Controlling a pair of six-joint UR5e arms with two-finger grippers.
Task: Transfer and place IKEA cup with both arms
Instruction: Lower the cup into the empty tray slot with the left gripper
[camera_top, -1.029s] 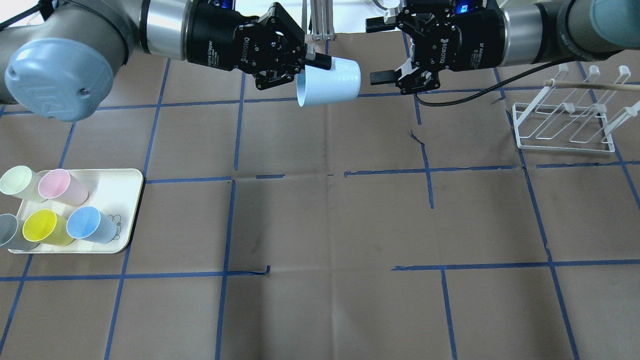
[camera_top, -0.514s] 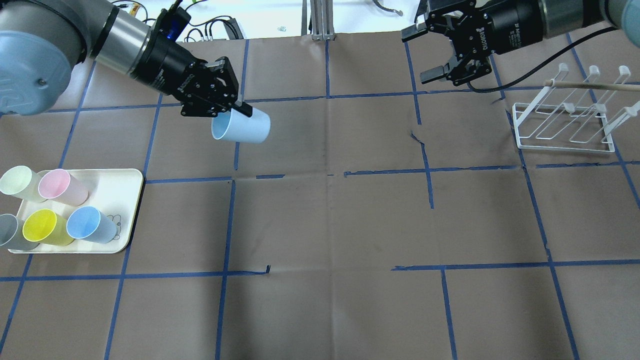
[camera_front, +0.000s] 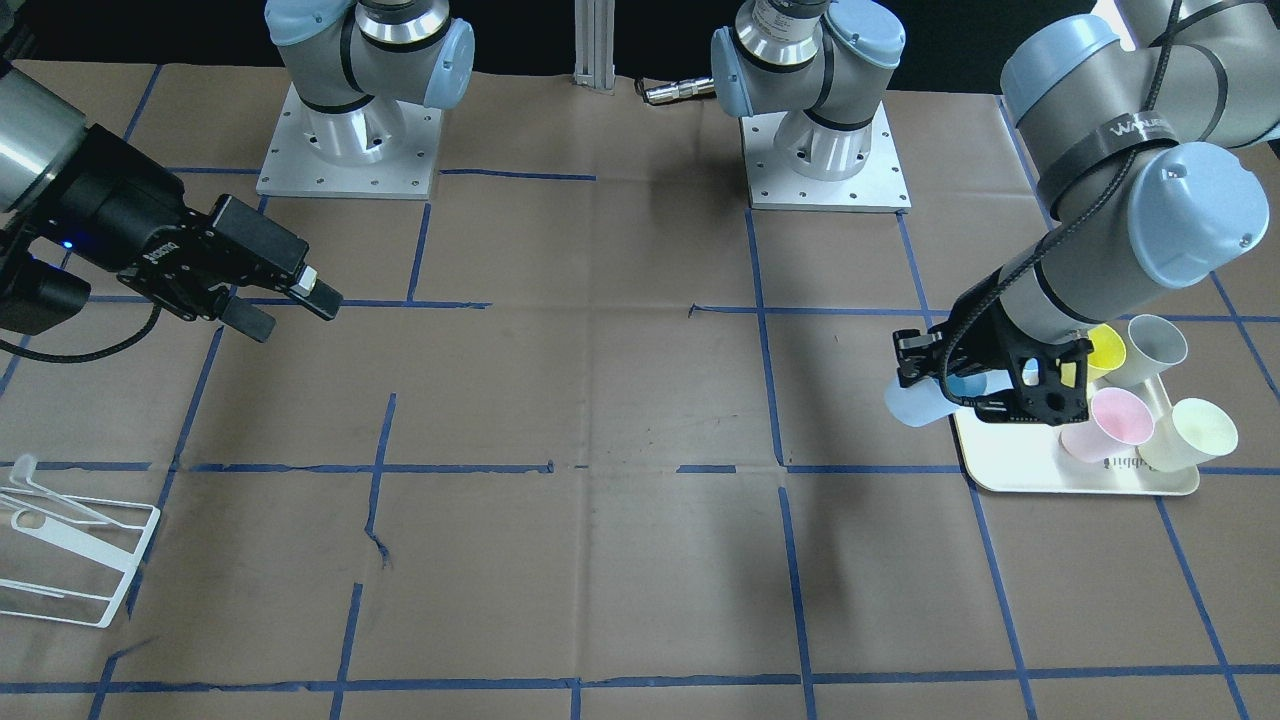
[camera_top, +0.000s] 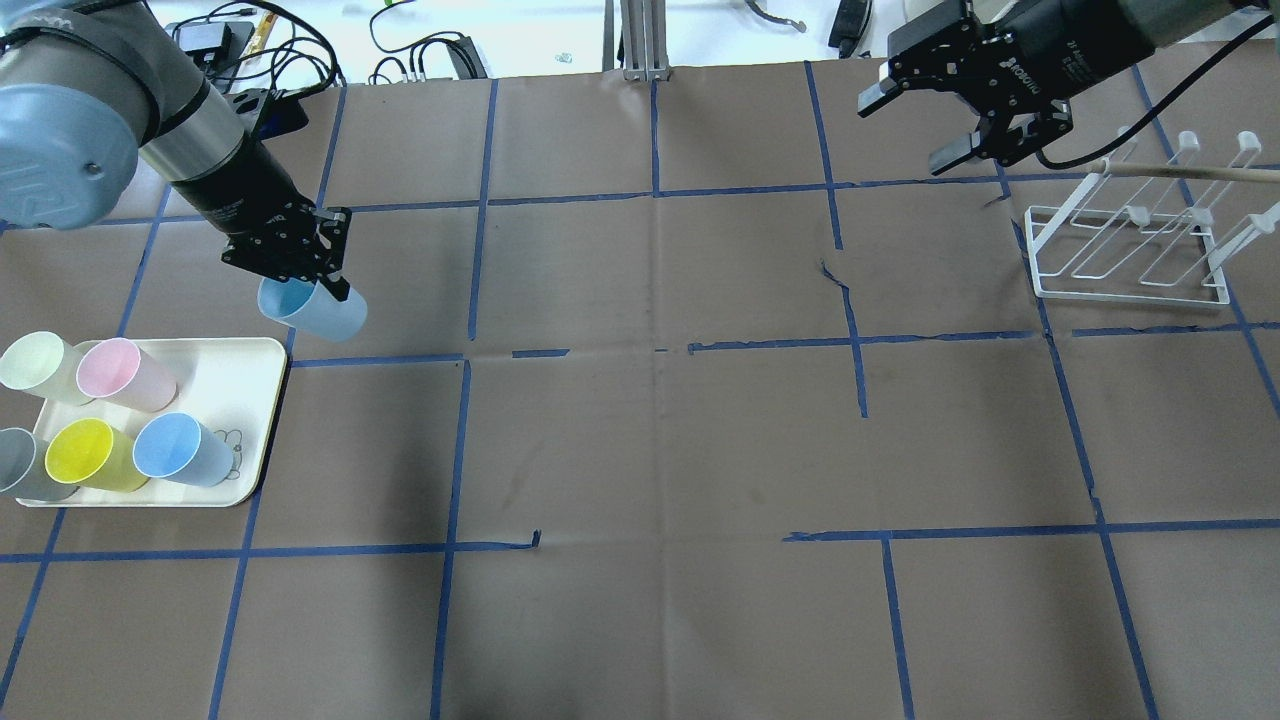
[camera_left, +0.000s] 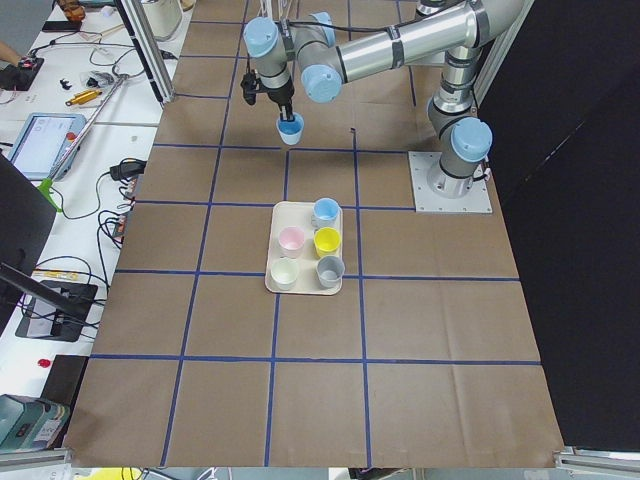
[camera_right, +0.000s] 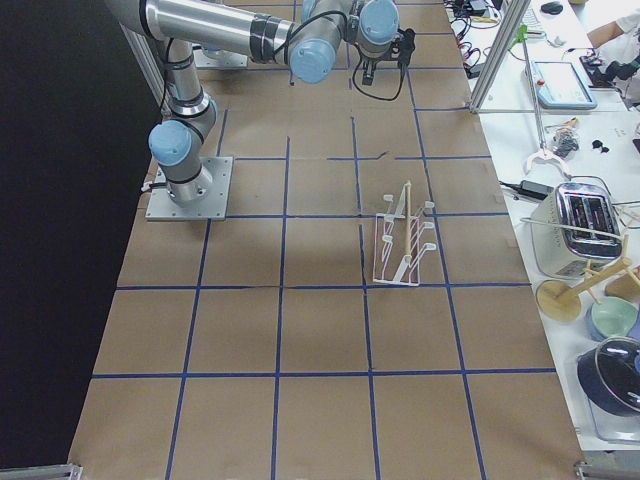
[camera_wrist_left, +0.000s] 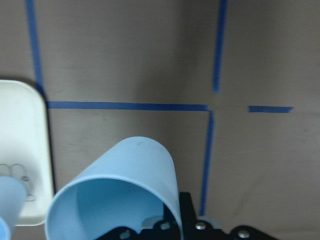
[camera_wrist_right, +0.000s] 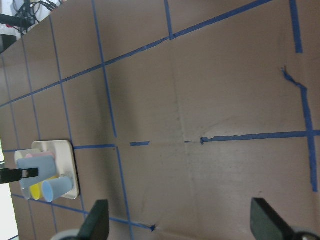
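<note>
The pale sky-blue IKEA cup (camera_top: 318, 311) hangs tilted in my left gripper (camera_top: 322, 283), which is shut on its rim, one finger inside. It is held above the table just off the tray's far corner. It also shows in the front view (camera_front: 912, 404), the left side view (camera_left: 290, 128) and the left wrist view (camera_wrist_left: 122, 192). My right gripper (camera_top: 906, 130) is open and empty at the far right, near the white rack. It also shows in the front view (camera_front: 290, 312), and its fingers (camera_wrist_right: 97, 225) frame bare table in the right wrist view.
A cream tray (camera_top: 255, 400) at the left holds a pink cup (camera_top: 120, 372), a yellow cup (camera_top: 90, 455), a darker blue cup (camera_top: 180, 450), a pale green cup (camera_top: 35, 365) and a grey cup (camera_top: 20, 465). A white wire rack (camera_top: 1130, 250) stands far right.
My left gripper has carried the cup from the far centre leftward and down to beside the tray. My right gripper has drawn back to the right, still open.
</note>
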